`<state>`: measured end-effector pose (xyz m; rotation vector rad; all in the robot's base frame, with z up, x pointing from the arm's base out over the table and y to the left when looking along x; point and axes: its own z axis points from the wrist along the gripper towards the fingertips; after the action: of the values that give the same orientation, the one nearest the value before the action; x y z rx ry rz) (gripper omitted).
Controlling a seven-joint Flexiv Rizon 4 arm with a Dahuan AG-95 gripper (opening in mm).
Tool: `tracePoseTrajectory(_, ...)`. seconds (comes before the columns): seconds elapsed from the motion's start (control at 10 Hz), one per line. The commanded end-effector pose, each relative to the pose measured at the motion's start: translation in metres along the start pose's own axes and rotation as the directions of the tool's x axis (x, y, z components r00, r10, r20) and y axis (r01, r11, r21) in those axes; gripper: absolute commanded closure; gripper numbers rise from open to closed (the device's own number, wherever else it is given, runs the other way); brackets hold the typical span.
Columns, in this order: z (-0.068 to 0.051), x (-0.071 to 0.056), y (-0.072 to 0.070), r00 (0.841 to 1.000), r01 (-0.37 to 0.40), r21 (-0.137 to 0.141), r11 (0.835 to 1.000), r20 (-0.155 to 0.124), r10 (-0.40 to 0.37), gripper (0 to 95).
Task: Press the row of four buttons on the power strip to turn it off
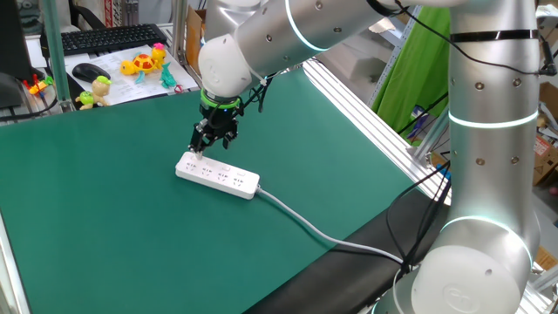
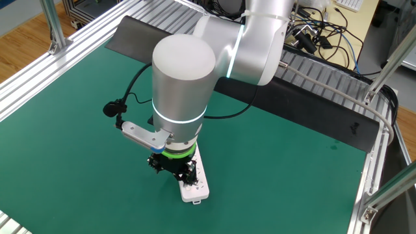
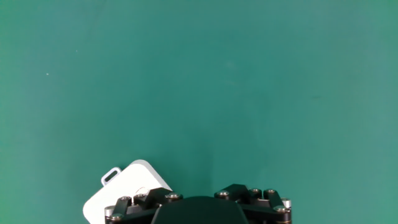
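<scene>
The white power strip point(image 1: 218, 174) lies flat on the green mat, and its grey-white cable point(image 1: 305, 222) runs off toward the front right. My gripper point(image 1: 212, 146) points down over the strip's left end, the end away from the cable, with its black fingers spread and nothing between them. The other fixed view has the arm covering most of the power strip point(image 2: 194, 185), with the gripper point(image 2: 172, 170) just above it. In the hand view only the rounded end of the power strip point(image 3: 124, 186) shows beside the gripper's black housing point(image 3: 199, 211). The four buttons are too small to make out.
Beyond the mat's far left edge are a black keyboard point(image 1: 113, 37), a mouse point(image 1: 90, 71) and small plastic toys point(image 1: 144, 63). Aluminium frame rails point(image 1: 366, 113) run along the mat's right side. Cables hang at the rear point(image 2: 325, 32).
</scene>
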<state>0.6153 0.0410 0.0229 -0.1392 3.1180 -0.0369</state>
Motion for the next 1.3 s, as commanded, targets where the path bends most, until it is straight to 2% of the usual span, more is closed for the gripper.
tracePoseTrajectory(0.1,0.000,0.001,0.002,1.000,-0.004,0.000,1.000,-0.001,0.004,19.0)
tracePoseTrajectory(0.6,0.001,0.002,0.006,1.000,-0.009,0.004,1.000,0.005,0.009,19.0)
tracePoseTrajectory(0.8,0.009,0.000,0.007,1.000,-0.003,0.006,1.000,0.022,0.003,19.0)
tracePoseTrajectory(0.9,0.013,-0.001,0.007,1.000,-0.008,-0.004,1.000,0.024,0.008,19.0)
tracePoseTrajectory(1.1,0.013,0.000,0.008,1.000,-0.016,-0.010,1.000,0.017,0.016,19.0)
tracePoseTrajectory(1.3,0.012,0.000,0.007,1.000,-0.022,-0.003,1.000,0.017,0.022,19.0)
